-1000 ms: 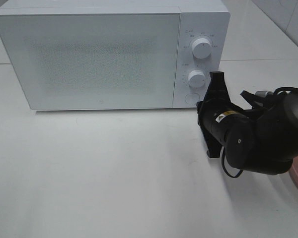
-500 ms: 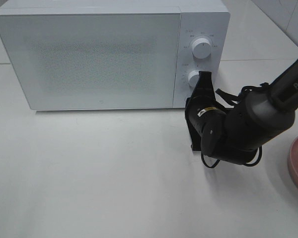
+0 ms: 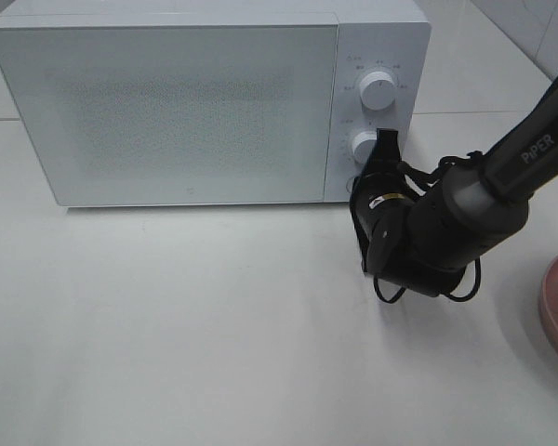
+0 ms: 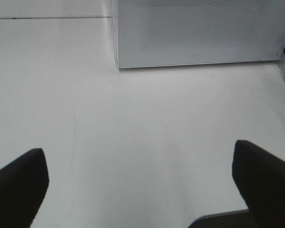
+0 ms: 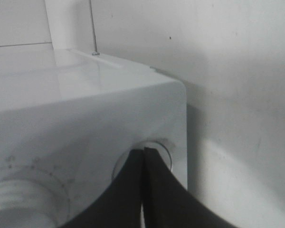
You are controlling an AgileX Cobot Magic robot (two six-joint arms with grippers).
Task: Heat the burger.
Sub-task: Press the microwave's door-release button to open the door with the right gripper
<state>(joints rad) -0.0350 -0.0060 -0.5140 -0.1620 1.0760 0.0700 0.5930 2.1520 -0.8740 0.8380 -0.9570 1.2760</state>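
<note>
Resting my clenched right gripper against the microwave's round lower button, I held my left gripper spread open above the white table.

Exterior high camera looking steeply down on table and microwave front, left wrist camera low, set back, facing the same door across the table, right wrist camera close, sighting along the right gripper at the control panel, shared with overhead view
</note>
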